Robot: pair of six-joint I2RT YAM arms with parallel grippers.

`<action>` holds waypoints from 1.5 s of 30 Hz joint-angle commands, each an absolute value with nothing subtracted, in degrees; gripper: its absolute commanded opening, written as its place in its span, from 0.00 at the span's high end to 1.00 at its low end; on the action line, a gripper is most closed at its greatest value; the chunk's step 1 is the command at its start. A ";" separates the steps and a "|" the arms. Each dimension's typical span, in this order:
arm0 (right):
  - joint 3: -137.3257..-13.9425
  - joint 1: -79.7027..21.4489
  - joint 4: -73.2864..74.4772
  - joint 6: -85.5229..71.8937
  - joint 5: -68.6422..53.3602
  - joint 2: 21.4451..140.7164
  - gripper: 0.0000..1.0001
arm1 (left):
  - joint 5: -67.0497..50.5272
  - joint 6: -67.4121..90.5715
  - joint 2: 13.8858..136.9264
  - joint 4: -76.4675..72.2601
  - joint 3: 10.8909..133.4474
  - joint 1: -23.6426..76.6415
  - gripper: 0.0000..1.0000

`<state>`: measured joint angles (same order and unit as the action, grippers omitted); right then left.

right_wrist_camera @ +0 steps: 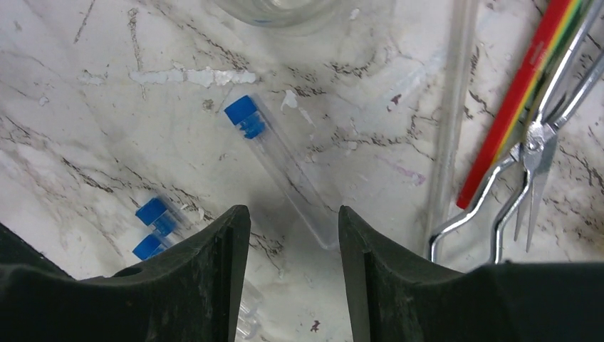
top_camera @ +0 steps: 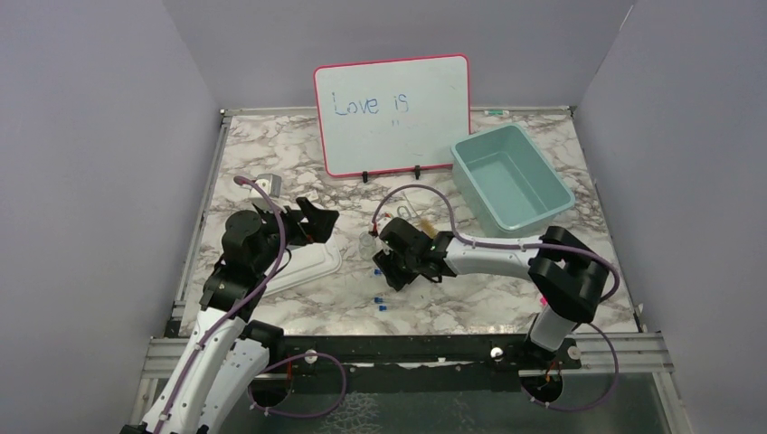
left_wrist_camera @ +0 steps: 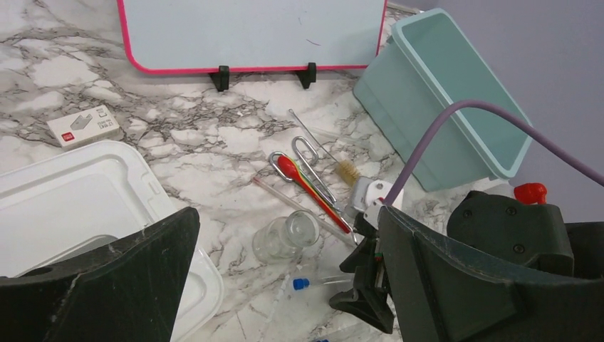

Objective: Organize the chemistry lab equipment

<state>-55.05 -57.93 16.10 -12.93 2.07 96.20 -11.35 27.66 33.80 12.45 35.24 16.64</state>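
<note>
The clear beaker [left_wrist_camera: 285, 239] stands upright on the marble table, also seen from above [top_camera: 366, 246]. Behind it lie the red and orange sticks [left_wrist_camera: 317, 189], the metal tweezers [left_wrist_camera: 308, 153], a clear rod [left_wrist_camera: 279, 195] and the wire brush [left_wrist_camera: 347, 171]. My left gripper [left_wrist_camera: 285, 214] is open and empty, above the table near the white lid [left_wrist_camera: 71, 185]. My right gripper [right_wrist_camera: 292, 210] is open and low over the table. The clear end of a blue-capped tube [right_wrist_camera: 281, 167] lies just ahead of its fingertips. Sticks [right_wrist_camera: 523, 92] and tweezers [right_wrist_camera: 534, 149] lie to its right.
Two more blue-capped tubes [right_wrist_camera: 151, 211] lie by the right gripper's left finger. A teal bin [top_camera: 511, 176] stands at the back right. The pink-framed whiteboard [top_camera: 393, 113] stands at the back. A small white box [top_camera: 267, 183] lies at the left. A small red piece [left_wrist_camera: 530, 192] shows behind the right arm.
</note>
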 commanded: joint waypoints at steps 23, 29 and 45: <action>-51.33 -60.21 7.40 -7.63 9.02 91.79 0.89 | -16.27 29.31 32.92 9.09 34.40 16.94 0.08; -46.86 -60.12 4.20 -15.98 13.42 78.68 0.89 | -24.11 31.64 38.37 5.28 34.73 16.96 0.08; -58.16 -44.92 -0.38 -46.56 7.81 68.01 0.87 | -26.88 48.00 52.01 -17.07 32.86 27.75 0.18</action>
